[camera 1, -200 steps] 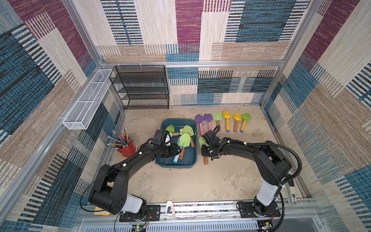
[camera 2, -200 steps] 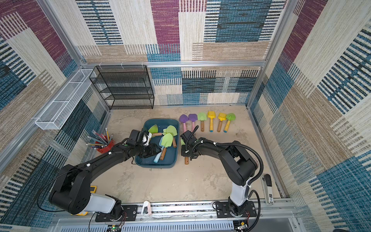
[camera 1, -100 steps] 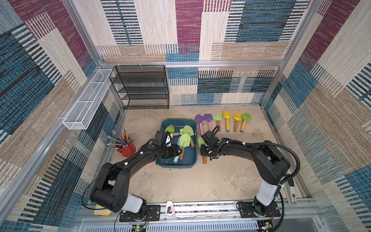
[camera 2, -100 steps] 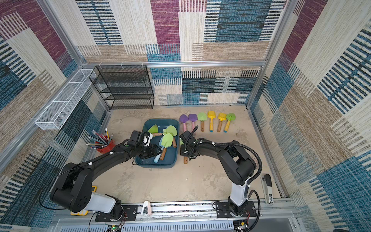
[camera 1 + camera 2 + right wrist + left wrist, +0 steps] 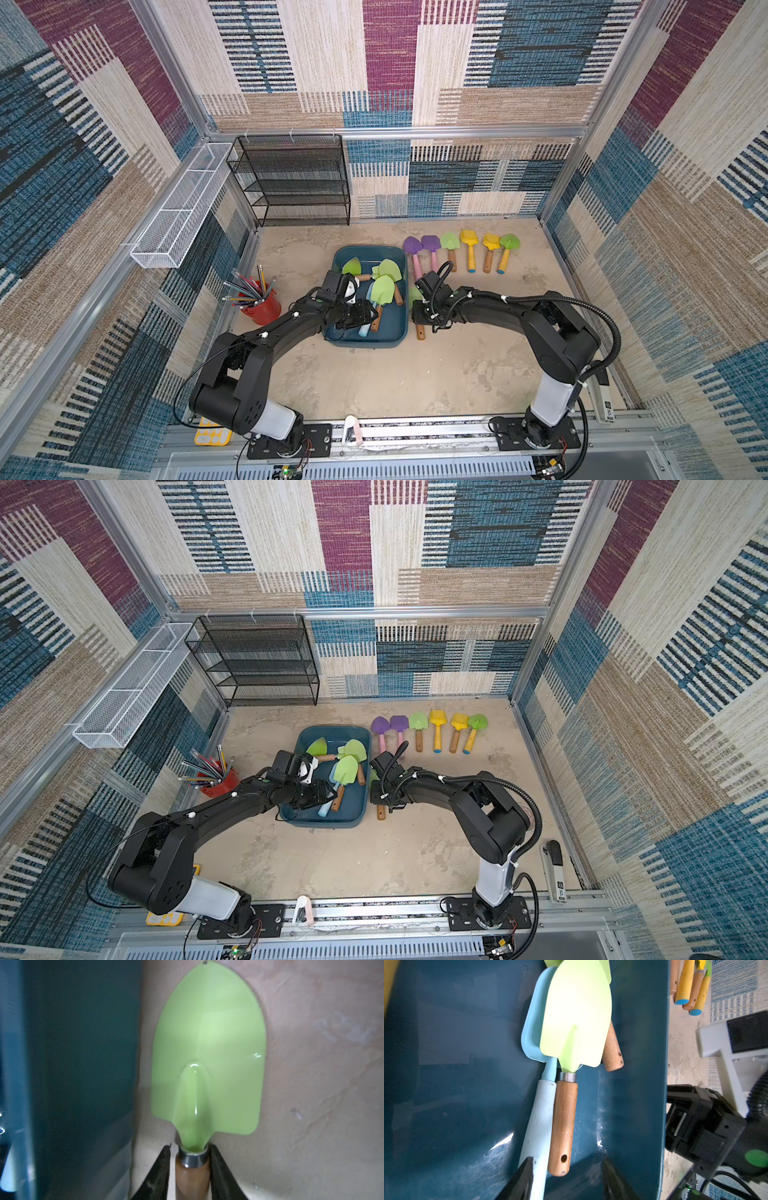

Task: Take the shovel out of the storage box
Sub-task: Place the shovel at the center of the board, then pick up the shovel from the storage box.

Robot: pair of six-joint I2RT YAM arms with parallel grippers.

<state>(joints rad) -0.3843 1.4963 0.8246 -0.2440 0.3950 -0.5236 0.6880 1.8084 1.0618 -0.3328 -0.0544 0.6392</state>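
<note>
The left arm [image 5: 270,340] and right arm [image 5: 557,336] are black with white bottoms. The left tool [image 5: 568,1167] and right tool [image 5: 190,1148] are black too.

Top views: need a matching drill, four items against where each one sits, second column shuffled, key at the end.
1 light blue shovel
2 green shovel in the right wrist view
3 purple shovels
4 pencils

a in the red cup
b inside the storage box
c on the table, just outside the box
d in the row of six shovels

Pairs: 1-b, 2-c, 3-d, 4-a

Glossy plastic storage box [image 5: 456,1064]; wood-hndl shovel [image 5: 569,1059]
</note>
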